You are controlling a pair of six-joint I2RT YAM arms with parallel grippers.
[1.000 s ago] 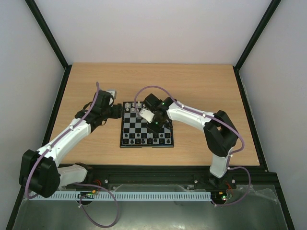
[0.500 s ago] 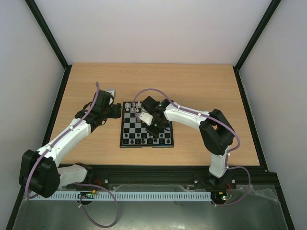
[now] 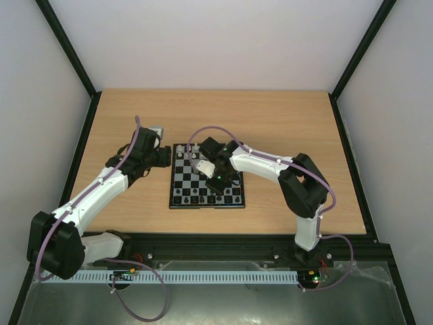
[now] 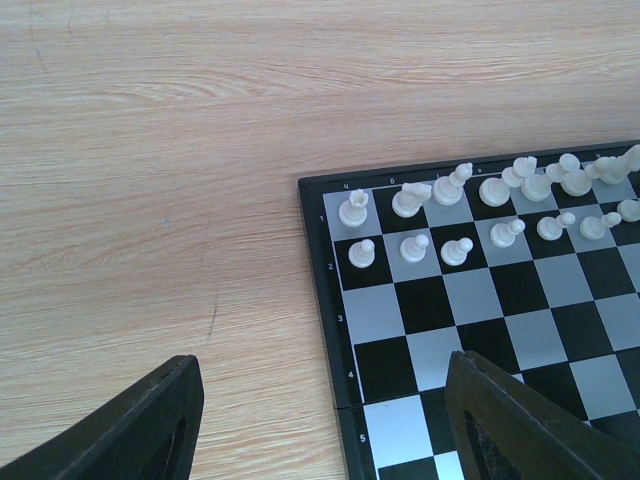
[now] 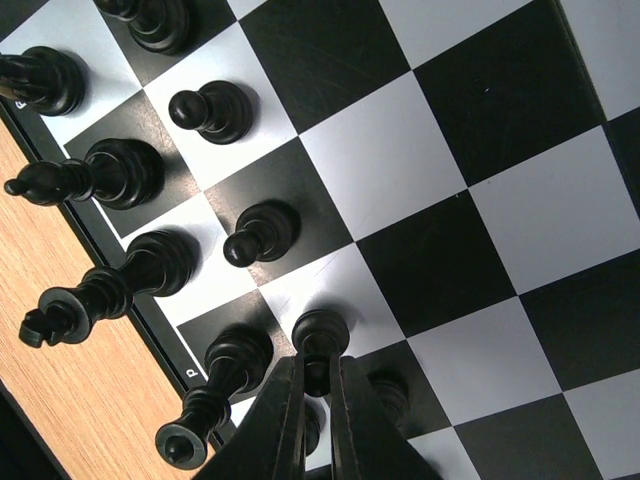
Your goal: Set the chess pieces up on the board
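The right gripper point(image 5: 318, 365) has come down, pinching a black pawn point(image 5: 320, 328) onto the board point(image 5: 440, 180); the left gripper point(image 4: 322, 400) waits open.

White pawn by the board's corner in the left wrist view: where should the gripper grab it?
Pinch the white pawn at its round head, coming straight down from above. It stands upright and narrows toward the top. Its neighbour pawn sits close beside it, so a sideways reach would probably knock things over. The open left gripper hangs nearby.
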